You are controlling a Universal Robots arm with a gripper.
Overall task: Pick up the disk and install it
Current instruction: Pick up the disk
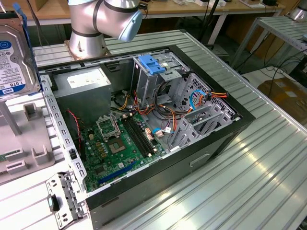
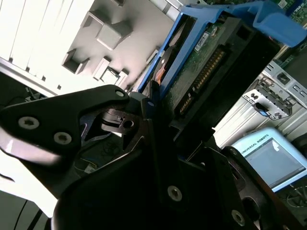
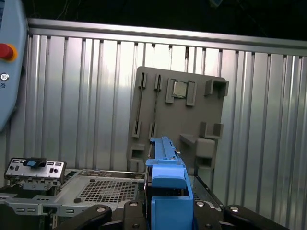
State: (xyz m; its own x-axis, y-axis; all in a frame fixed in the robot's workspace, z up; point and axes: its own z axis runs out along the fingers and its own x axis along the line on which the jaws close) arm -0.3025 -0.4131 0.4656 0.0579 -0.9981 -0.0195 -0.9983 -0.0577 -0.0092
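Black end effector (image 2: 152, 103) clamps the disk (image 2: 211, 62) by its edge; such a narrow hold could let it tilt and jam.

Printed labels and where they stand
A white-and-blue printed sticker covers the silver-topped, blue-framed disk (image 1: 13, 60); a white printed label lies on the grey metal power supply box (image 1: 85, 79); a line of print heads the pale-blue pendant screen (image 2: 268, 160).

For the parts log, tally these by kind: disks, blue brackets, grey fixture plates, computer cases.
disk: 1
blue bracket: 1
grey fixture plate: 1
computer case: 1
Total: 4
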